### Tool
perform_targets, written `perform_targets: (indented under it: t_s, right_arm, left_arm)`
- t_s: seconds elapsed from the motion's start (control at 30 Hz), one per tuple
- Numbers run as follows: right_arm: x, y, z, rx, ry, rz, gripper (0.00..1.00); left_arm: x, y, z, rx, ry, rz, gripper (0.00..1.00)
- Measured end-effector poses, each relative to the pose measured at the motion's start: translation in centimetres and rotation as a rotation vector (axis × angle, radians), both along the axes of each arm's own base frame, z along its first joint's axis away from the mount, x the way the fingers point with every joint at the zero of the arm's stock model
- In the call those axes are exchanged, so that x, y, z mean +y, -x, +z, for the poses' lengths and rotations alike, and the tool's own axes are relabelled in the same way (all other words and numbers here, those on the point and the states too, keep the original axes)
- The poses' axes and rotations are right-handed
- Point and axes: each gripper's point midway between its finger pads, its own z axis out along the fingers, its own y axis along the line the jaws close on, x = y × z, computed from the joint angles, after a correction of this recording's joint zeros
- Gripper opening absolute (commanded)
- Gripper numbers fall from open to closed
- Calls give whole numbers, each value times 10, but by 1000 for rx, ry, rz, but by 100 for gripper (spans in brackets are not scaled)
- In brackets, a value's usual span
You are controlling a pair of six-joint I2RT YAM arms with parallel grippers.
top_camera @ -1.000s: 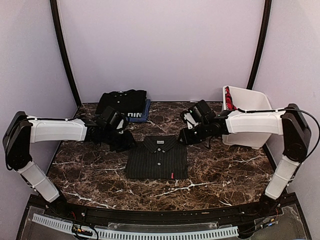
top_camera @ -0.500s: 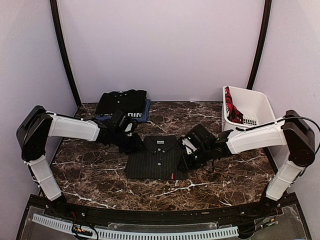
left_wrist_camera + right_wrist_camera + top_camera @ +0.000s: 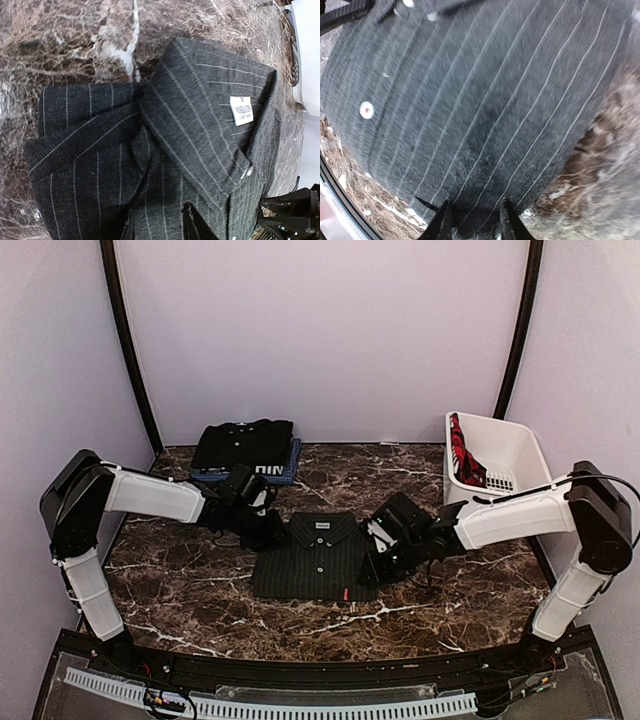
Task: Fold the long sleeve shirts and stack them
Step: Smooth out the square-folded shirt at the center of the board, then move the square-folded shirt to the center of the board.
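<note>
The black pinstripe shirt (image 3: 315,558) lies folded in the middle of the table, collar toward the back. My left gripper (image 3: 268,531) is at its upper left shoulder; in the left wrist view (image 3: 157,227) its jaws are part open over the striped cloth (image 3: 200,115). My right gripper (image 3: 372,565) is at the shirt's right edge; in the right wrist view (image 3: 472,225) its jaws are part open at the folded edge (image 3: 485,115). The lettered black shirt (image 3: 245,443) lies folded on the blue cloth at the back left.
A white plastic basket (image 3: 520,445) with red cloth (image 3: 460,455) inside stands at the back right, close behind my right arm. The marble table (image 3: 180,585) has dark walls' poles at both back corners.
My left gripper moved right onto the shirt's shoulder. My right gripper came down from beside the collar to the shirt's right edge. The shirt has stayed flat.
</note>
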Motion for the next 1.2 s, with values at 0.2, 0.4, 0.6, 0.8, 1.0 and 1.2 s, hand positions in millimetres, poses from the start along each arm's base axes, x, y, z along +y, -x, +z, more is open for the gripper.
perform_targets:
  t_s: [0.2,0.4,0.6,0.8,1.0,1.2]
  right_arm:
    - [17,-24,42,-100,-5,20,48]
    - [57,-45,75,-186,-44,54,68]
    - [105,-49,63,-198,-9,107,69]
    - [116,-53,31,-228,129,90,70]
    - [100,-51,5,-237,263,58,70]
    - [87,-49,-11,-234,299,20,70]
  left_arm:
    - [5,-10,23,-43,12,17,34]
    - [31,-27,63,-121,35,76,39]
    - [57,-36,89,-179,35,125,42]
    - [70,-32,96,-197,25,134,43]
    - [73,-26,87,-176,17,126,43]
    - [70,-24,85,-169,28,110,43]
